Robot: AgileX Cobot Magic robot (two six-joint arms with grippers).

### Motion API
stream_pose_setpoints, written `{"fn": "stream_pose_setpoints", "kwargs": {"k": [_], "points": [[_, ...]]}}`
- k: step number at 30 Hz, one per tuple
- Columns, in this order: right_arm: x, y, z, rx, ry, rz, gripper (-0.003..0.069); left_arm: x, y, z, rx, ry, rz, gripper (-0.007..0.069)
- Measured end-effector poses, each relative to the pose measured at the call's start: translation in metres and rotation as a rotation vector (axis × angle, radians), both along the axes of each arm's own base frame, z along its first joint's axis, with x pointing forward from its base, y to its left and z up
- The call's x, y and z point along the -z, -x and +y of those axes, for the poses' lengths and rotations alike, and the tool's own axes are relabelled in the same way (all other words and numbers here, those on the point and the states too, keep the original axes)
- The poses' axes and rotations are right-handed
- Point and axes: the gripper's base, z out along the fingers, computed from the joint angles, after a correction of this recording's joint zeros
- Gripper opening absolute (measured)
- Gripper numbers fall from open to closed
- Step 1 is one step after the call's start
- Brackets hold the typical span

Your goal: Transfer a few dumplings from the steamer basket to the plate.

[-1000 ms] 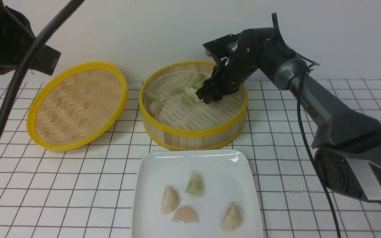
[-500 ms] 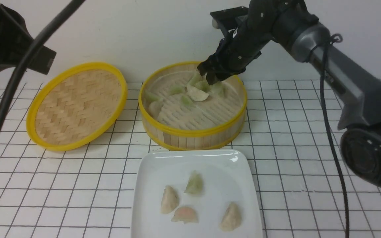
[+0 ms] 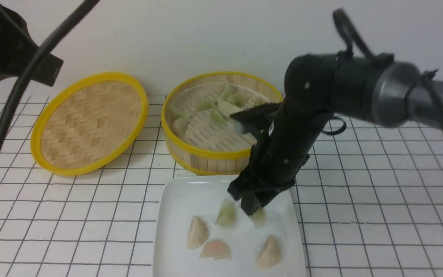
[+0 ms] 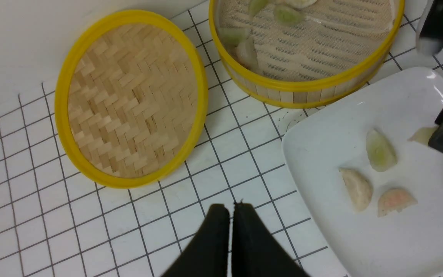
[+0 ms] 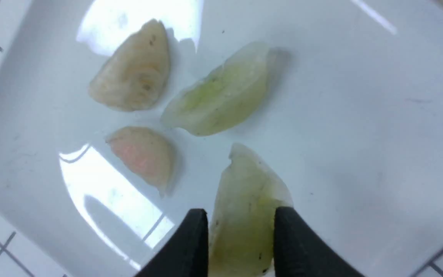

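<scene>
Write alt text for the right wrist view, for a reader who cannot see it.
The right tool grips a pale green dumpling over a glossy white plate. On the plate lie a beige dumpling, a second green dumpling and a pinkish dumpling.

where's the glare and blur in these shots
Front view: the right claw and its arm are smeared by motion, the rest sharp. Right wrist view: bright glare patches on the plate; the held dumpling is crisp. Left wrist view: the lid is sharp, small glare on the plate's corner, the dark arm at the edge blurred.
</scene>
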Motion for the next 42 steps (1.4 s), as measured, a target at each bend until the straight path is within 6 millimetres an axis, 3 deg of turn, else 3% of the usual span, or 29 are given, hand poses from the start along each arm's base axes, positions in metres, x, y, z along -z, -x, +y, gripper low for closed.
{"fn": "stream_pose_setpoints", "kwargs": {"k": [6, 10, 14, 17, 19, 22, 23, 24, 27, 29, 31, 33, 34, 37, 42], "points": [[0.018, -0.007, 0.006, 0.003, 0.005, -0.046, 0.0238, 0.0, 0.0, 0.0, 0.0, 0.0, 0.0, -0.0006], [0.016, -0.01, 0.004, 0.038, 0.029, -0.062, 0.0432, 0.0, 0.0, 0.0, 0.0, 0.0, 0.0, -0.0006], [0.004, -0.008, 0.003, 0.052, 0.069, -0.001, 0.0516, 0.0, 0.0, -0.001, 0.005, 0.01, 0.006, -0.0006], [-0.018, -0.005, 0.001, 0.044, 0.076, -0.002, 0.0452, 0.001, 0.001, -0.003, 0.015, 0.029, 0.016, -0.0006], [-0.039, -0.002, -0.003, 0.045, 0.058, -0.045, 0.0351, 0.001, 0.002, -0.004, 0.019, 0.037, 0.02, -0.0006], [-0.093, 0.014, -0.016, 0.07, -0.006, -0.149, 0.0132, 0.001, 0.002, -0.005, 0.025, 0.047, 0.025, -0.0006], [-0.119, 0.024, -0.023, 0.082, -0.045, -0.201, 0.0075, 0.001, 0.002, -0.005, 0.026, 0.05, 0.026, -0.0006], [-0.132, 0.03, -0.028, 0.087, -0.065, -0.227, 0.0043, 0.001, 0.002, -0.005, 0.026, 0.051, 0.027, -0.0006], [-0.199, 0.073, -0.059, 0.103, -0.172, -0.384, -0.0004, 0.001, 0.002, -0.005, 0.028, 0.054, 0.028, -0.0006], [-0.218, 0.092, -0.074, 0.107, -0.207, -0.443, -0.0009, 0.001, 0.002, -0.005, 0.028, 0.054, 0.028, -0.0006], [-0.248, 0.135, -0.108, 0.133, -0.28, -0.584, -0.0013, 0.001, 0.002, -0.005, 0.028, 0.054, 0.029, -0.0006], [-0.25, 0.16, -0.128, 0.158, -0.314, -0.657, -0.0013, 0.001, 0.002, -0.005, 0.029, 0.055, 0.029, -0.0006], [-0.253, 0.184, -0.147, 0.181, -0.362, -0.731, -0.0013, 0.001, 0.002, -0.006, 0.03, 0.057, 0.03, -0.0006], [-0.241, 0.224, -0.179, 0.23, -0.46, -0.882, -0.0013, 0.001, 0.003, -0.007, 0.036, 0.069, 0.036, -0.0006], [-0.195, 0.282, -0.227, 0.316, -0.703, -1.221, -0.0015, 0.001, 0.004, -0.011, 0.059, 0.108, 0.045, -0.0006]]}}
